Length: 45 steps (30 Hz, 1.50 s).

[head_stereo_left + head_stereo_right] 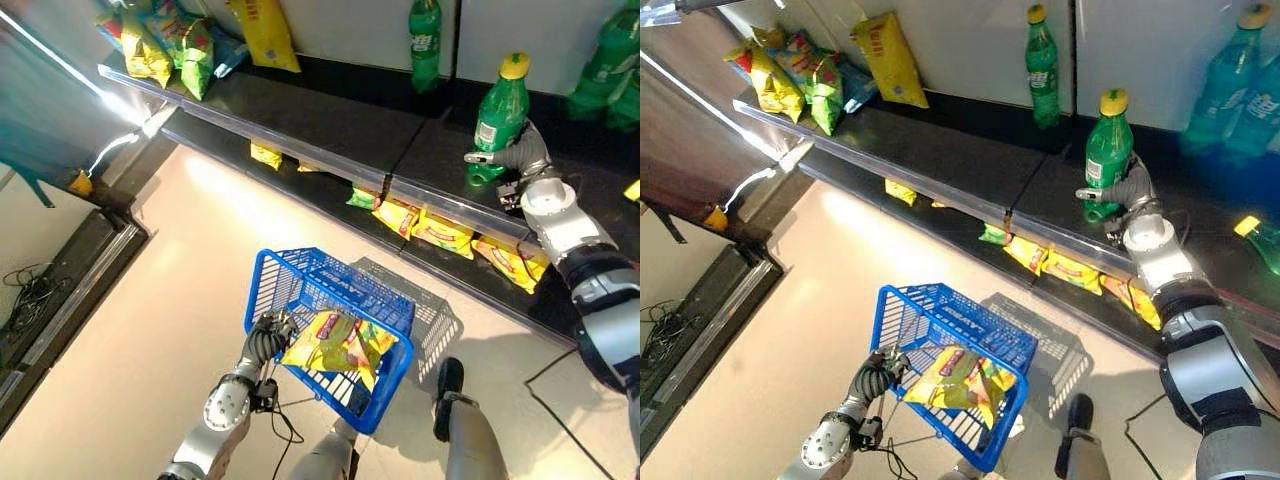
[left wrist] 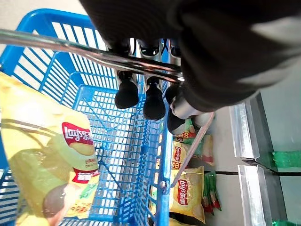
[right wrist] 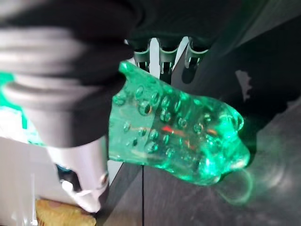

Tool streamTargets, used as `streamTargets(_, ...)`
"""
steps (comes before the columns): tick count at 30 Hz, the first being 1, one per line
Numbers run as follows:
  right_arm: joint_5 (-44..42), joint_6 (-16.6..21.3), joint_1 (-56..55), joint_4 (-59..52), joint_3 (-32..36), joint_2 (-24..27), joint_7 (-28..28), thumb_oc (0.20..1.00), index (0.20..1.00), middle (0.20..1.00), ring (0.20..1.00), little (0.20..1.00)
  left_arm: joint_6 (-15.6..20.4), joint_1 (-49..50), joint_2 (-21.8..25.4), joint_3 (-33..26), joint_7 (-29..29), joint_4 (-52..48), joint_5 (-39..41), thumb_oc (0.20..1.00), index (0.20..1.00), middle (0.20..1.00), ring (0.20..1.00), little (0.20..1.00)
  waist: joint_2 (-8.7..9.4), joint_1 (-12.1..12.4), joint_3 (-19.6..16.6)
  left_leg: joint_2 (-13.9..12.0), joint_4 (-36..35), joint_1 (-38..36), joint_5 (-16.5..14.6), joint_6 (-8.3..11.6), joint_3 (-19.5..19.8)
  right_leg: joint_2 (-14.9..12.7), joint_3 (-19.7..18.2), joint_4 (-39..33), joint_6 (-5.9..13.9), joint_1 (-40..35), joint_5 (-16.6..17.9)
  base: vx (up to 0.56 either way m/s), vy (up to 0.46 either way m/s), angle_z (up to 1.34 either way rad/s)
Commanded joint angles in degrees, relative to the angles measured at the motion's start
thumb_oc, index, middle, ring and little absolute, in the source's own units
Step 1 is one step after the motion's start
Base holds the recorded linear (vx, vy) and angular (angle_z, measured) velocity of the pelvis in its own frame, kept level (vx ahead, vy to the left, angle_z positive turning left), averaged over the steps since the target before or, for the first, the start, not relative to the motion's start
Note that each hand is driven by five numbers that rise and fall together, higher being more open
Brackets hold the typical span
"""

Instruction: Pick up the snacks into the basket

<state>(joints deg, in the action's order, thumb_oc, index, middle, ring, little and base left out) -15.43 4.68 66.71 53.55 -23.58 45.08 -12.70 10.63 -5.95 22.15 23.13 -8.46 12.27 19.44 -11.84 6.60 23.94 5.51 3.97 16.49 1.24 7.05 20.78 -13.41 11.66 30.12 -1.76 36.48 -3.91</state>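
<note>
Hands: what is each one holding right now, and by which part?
Left hand is curled round the basket's metal handle. Right hand grips the green bottle round its lower body.

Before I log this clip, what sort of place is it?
Likely a shop or mock shop: dark shelves stocked with snack bags and green bottles, and a blue shopping basket carried by the left hand.

Glossy black shelf [image 1: 330,115], smooth and reflective. On it, dimpled translucent green plastic bottle [image 1: 500,118]. Below it, blue plastic lattice basket [image 1: 300,280], shiny metal handle [image 2: 94,52], glossy yellow foil snack bag [image 1: 335,345].
</note>
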Motion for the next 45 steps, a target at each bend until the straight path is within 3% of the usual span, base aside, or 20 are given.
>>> streamTargets(1, -2.0, 2.8, 2.5, -0.9, -0.4, 2.3, -1.0, 1.0, 1.0, 1.0, 1.0, 1.0, 5.2, -2.2, 2.2, -0.5, -0.5, -7.9, 1.6, 0.2, 0.2, 0.2, 0.2, 0.2, 0.96, 1.2, -1.3, 0.7, -3.6, 0.5, 3.7, -0.09, -1.4, -1.0, -2.3, -3.5, 8.1, -8.4, -5.0, 0.01, -0.007, 0.26)
streamTargets(6, -1.9, 2.9, 2.6, -1.5, -0.5, 2.5, -1.0, 1.0, 1.0, 1.0, 1.0, 1.0, 5.3, -2.5, 2.5, -0.8, -0.7, -7.8, 1.9, 0.2, 0.2, 0.2, 0.2, 0.2, 1.08, 1.8, -1.4, 1.0, -3.7, 0.6, 3.8, -0.18, -0.5, -1.5, -1.9, -2.9, 8.03, -8.4, -5.2, 0.01, 0.0, 0.18)
streamTargets(8, -1.9, 2.9, 2.7, -1.5, -0.7, 2.5, -1.0, 0.551, 0.551, 0.551, 0.551, 0.551, 5.3, -2.4, 2.4, -1.0, -0.7, -8.0, 2.1, 0.2, 0.2, 0.2, 0.2, 0.2, 1.46, 1.8, -1.7, 1.0, -4.1, -0.3, 2.7, -0.26, -0.7, -1.7, -1.9, -2.3, 8.14, -9.1, -7.4, 0.06, -0.023, 0.15)
streamTargets(9, -1.7, 2.9, 2.6, -1.5, -0.6, 2.5, -1.0, 0.2, 0.2, 0.2, 0.2, 0.2, 5.4, -2.3, 2.5, -1.2, -0.6, -8.2, 2.1, 0.2, 0.2, 0.2, 0.2, 0.2, 1.19, 1.9, -1.3, 1.2, -3.8, 0.3, 3.8, -0.23, -0.2, -1.8, -1.7, -2.4, 8.04, -8.6, -5.5, 0.1, -0.047, 0.2)
streamTargets(10, -1.6, 2.9, 2.6, -1.4, -0.7, 2.5, -0.9, 0.2, 0.2, 0.2, 0.2, 0.2, 5.4, -2.1, 2.4, -1.3, -0.6, -8.2, 2.3, 0.2, 0.2, 0.2, 0.2, 0.2, 1.56, 1.9, -1.7, 1.0, -4.3, -0.5, 2.7, -0.31, -0.6, -1.8, -1.8, -2.1, 8.13, -9.2, -7.5, -0.09, 0.06, 0.22)
streamTargets(11, -1.6, 2.9, 2.7, -1.3, -0.7, 2.4, -0.9, 0.2, 0.2, 0.2, 0.2, 0.2, 5.4, -2.1, 2.5, -1.4, -0.6, -8.2, 2.5, 0.2, 0.2, 0.2, 0.2, 0.2, 1.29, 2.0, -1.4, 1.2, -3.9, 0.3, 3.8, -0.23, -0.2, -1.9, -1.6, -2.3, 8.01, -8.7, -5.7, 0.1, -0.043, 0.26)
streamTargets(12, -1.5, 2.9, 2.7, -1.2, -0.8, 2.3, -0.9, 0.2, 0.2, 0.2, 0.2, 0.2, 5.4, -2.0, 2.5, -1.5, -0.7, -8.2, 2.5, 0.2, 0.2, 0.2, 0.2, 0.2, 1.67, 2.0, -1.8, 1.0, -4.4, -0.5, 2.7, -0.29, -0.6, -1.8, -1.8, -1.9, 8.15, -9.2, -7.6, -0.09, 0.061, 0.19)
streamTargets(13, -1.5, 2.9, 2.7, -1.1, -0.7, 2.3, -1.0, 0.2, 0.2, 0.2, 0.2, 0.2, 5.4, -2.0, 2.5, -1.5, -0.7, -8.3, 2.4, 0.2, 0.2, 0.2, 0.2, 0.2, 1.36, 2.1, -1.5, 1.2, -4.0, 0.3, 3.8, -0.22, -0.2, -1.9, -1.6, -2.2, 8.05, -8.6, -5.7, 0.01, 0.032, 0.18)
streamTargets(15, -1.2, 2.8, 2.9, -0.7, -1.0, 2.2, -0.9, 0.2, 0.2, 0.2, 0.2, 0.2, 5.5, -1.8, 2.4, -1.6, -0.8, -8.2, 2.6, 0.2, 0.2, 0.2, 0.2, 0.2, 1.37, 2.2, -1.7, 1.2, -4.2, 0.4, 3.9, -0.24, -0.2, -1.9, -1.9, -2.4, 8.09, -8.4, -5.4, 0.01, 0.034, 0.06)
streamTargets(16, -1.2, 2.8, 2.9, -0.7, -1.1, 2.2, -0.9, 0.2, 0.2, 0.2, 0.2, 0.2, 5.5, -1.8, 2.3, -1.6, -0.8, -8.1, 2.6, 0.2, 0.2, 0.2, 0.2, 0.2, 1.74, 2.0, -2.0, 1.0, -4.6, -0.5, 2.7, -0.3, -0.6, -1.8, -2.1, -2.0, 8.17, -8.9, -7.5, 0.0, 0.0, 0.0)
streamTargets(17, -1.4, 2.8, 2.9, -0.2, -0.8, 2.3, -1.0, 0.2, 0.2, 0.2, 0.2, 0.2, 5.5, -1.6, 2.2, -1.6, -0.9, -8.4, 2.7, 0.2, 0.2, 0.2, 0.2, 0.2, 1.4, 2.0, -1.8, 1.2, -4.3, 0.3, 3.9, -0.25, -0.4, -2.0, -2.0, -2.4, 8.2, -8.3, -5.4, 0.0, 0.012, 0.04)
streamTargets(28, -2.8, 3.1, 1.9, -3.3, 0.1, 0.8, -1.4, 0.2, 0.2, 0.2, 0.2, 0.2, 5.0, -1.6, 1.7, -1.7, -0.8, -7.7, 2.8, 0.2, 0.2, 0.2, 0.2, 0.2, 1.57, 1.1, -1.7, 1.0, -4.4, -0.2, 3.8, -0.34, -1.2, -1.5, -3.1, -3.4, 8.46, -8.7, -4.7, -0.01, 0.029, -0.04)
streamTargets(34, -5.8, 4.3, -1.7, -18.1, 0.8, -3.4, -0.3, 0.2, 0.2, 0.2, 0.2, 0.2, 3.6, -1.9, 1.9, -2.3, -0.7, -4.7, 1.7, 0.2, 0.2, 0.2, 0.2, 0.2, 3.82, -0.5, -2.2, 0.2, -2.7, -0.4, 2.0, -0.91, -4.2, 0.0, -5.1, -6.4, 9.07, -9.0, -2.2, 0.0, 0.055, -0.25)
streamTargets(36, -10.4, 5.7, -4.7, -25.5, 1.8, -6.7, 1.2, 0.2, 0.2, 0.2, 0.2, 0.2, 2.6, -3.0, 1.7, -3.0, -1.5, -1.7, 0.6, 0.2, 0.2, 0.2, 0.2, 0.2, 5.73, -1.8, -2.1, -0.4, -1.3, -0.3, 0.8, -1.41, -6.3, 1.1, -6.7, -8.9, 9.61, -9.2, -0.1, -0.01, 0.084, -0.3)
streamTargets(37, -10.4, 5.6, -4.9, -25.7, 1.8, -6.8, 1.2, 0.2, 0.2, 0.2, 0.2, 0.2, 2.7, -3.0, 1.7, -3.0, -1.5, -1.6, 0.6, 0.2, 0.2, 0.2, 0.2, 0.2, 5.85, -1.6, -2.0, -0.4, -1.2, -0.6, 0.5, -1.42, -6.5, 1.1, -6.8, -8.7, 9.59, -9.3, -0.4, -0.02, 0.096, -0.44)
streamTargets(38, -13.4, 6.6, -7.6, -31.0, 2.0, -8.8, 2.9, 0.2, 0.2, 0.2, 0.2, 0.2, 2.0, -4.6, 1.5, -3.3, -2.1, 0.8, -0.6, 0.2, 0.2, 0.2, 0.2, 0.2, 7.51, -2.8, -2.1, -1.1, -0.4, -0.4, -0.1, -1.8, -8.3, 2.2, -8.1, -10.8, 10.01, -9.4, 1.2, 0.0, 0.052, -0.55)
streamTargets(40, -14.5, 6.8, -8.9, -33.3, 2.1, -9.6, 3.8, 0.2, 0.2, 0.2, 0.2, 0.2, 1.6, -5.1, 1.7, -3.3, -2.2, 1.6, -1.3, 0.2, 0.2, 0.2, 0.2, 0.2, 8.24, -3.2, -2.0, -1.4, 0.0, -0.5, -0.6, -2.0, -9.2, 2.6, -8.6, -11.6, 10.22, -9.5, 1.7, -0.01, 0.061, -0.67)
streamTargets(44, -20.5, 7.2, -18.9, -45.1, 2.5, -11.8, 9.1, 0.2, 0.2, 0.2, 0.2, 0.2, -0.1, -10.8, 0.4, -3.9, -4.7, 10.3, -5.8, 0.2, 0.2, 0.2, 0.2, 0.2, 12.73, -6.6, -1.9, -2.5, 2.2, -1.6, -3.1, -3.12, -13.9, 4.5, -11.6, -15.9, 11.02, -11.3, 4.2, 0.0, 0.098, -0.6)
streamTargets(45, -20.5, 7.1, -19.0, -45.3, 2.6, -11.8, 9.2, 0.2, 0.2, 0.2, 0.2, 0.2, 0.0, -10.9, 0.3, -3.8, -4.7, 10.5, -5.8, 0.2, 0.2, 0.2, 0.2, 0.2, 12.75, -6.4, -1.8, -2.5, 2.2, -1.7, -3.2, -3.13, -14.0, 4.5, -11.7, -16.0, 11.03, -11.3, 4.2, 0.0, 0.127, -0.66)
